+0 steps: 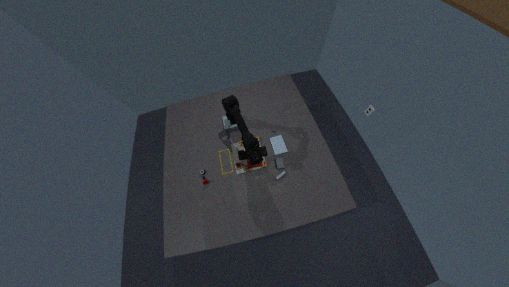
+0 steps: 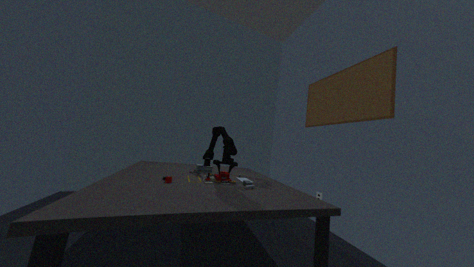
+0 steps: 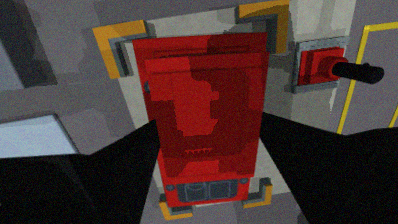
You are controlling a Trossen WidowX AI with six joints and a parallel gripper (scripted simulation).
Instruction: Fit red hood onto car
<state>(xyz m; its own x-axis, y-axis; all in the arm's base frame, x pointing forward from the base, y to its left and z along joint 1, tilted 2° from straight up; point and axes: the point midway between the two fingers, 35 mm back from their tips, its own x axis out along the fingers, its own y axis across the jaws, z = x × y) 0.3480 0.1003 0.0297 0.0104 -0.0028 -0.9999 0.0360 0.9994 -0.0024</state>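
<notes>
My gripper [image 2: 224,172] [image 3: 208,120] points down over the jig and is shut on the red hood [image 3: 235,100] [image 2: 224,174], with one black finger at each long side. The hood is over the red car chassis [image 3: 177,202], roughly in line with it. The chassis shows past both ends of the hood, with a dark grille at the lower end in the wrist view. The chassis sits between orange corner brackets [image 3: 106,55] on the pale jig plate [image 3: 281,97]. The engine block, pegs and corner holes are hidden. Whether the hood touches the deck cannot be told.
Beside the chassis, a red block [image 3: 309,65] with a black handle stands in a grey socket. A yellow outline [image 3: 354,77] lies beyond it. Opposite are a pale panel [image 1: 278,144] [image 3: 35,135], a grey box [image 1: 279,163] and a white cylinder [image 1: 281,175]. A red piece [image 1: 205,181] [image 2: 168,180] lies apart.
</notes>
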